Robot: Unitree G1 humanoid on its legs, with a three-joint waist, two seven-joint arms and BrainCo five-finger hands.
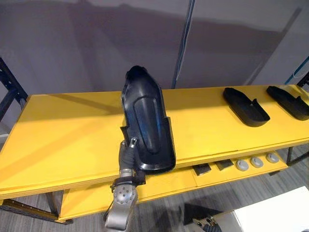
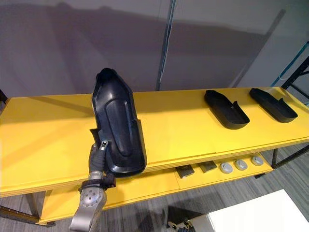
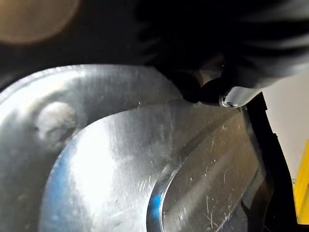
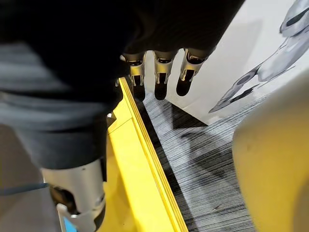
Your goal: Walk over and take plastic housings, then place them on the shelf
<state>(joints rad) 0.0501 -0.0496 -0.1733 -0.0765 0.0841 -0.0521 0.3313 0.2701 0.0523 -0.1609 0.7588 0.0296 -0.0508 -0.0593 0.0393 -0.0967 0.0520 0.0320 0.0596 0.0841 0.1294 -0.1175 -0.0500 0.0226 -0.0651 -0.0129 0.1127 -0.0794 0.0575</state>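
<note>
A large black plastic housing (image 1: pixel 145 121) stands nearly upright over the front edge of the yellow shelf top (image 1: pixel 63 140). My left hand (image 1: pixel 129 151) is shut on its lower left rim from below. In the left wrist view the housing's glossy inner surface (image 3: pixel 145 169) is very close, and a dark fingertip (image 3: pixel 212 93) presses on it. Two smaller black housings (image 1: pixel 245 107) (image 1: pixel 289 102) lie on the shelf top at the right. In the right wrist view my right hand (image 4: pixel 161 77) hangs with relaxed fingers beside the yellow shelf edge (image 4: pixel 145 159), holding nothing.
On the lower yellow shelf board lie three round grey discs (image 1: pixel 257 162) and two dark blocks (image 1: pixel 202 169). A white surface (image 1: pixel 275 212) is on the floor at the lower right. A grey wall runs behind the shelf, and a black rack post (image 1: pixel 9 82) stands at the left.
</note>
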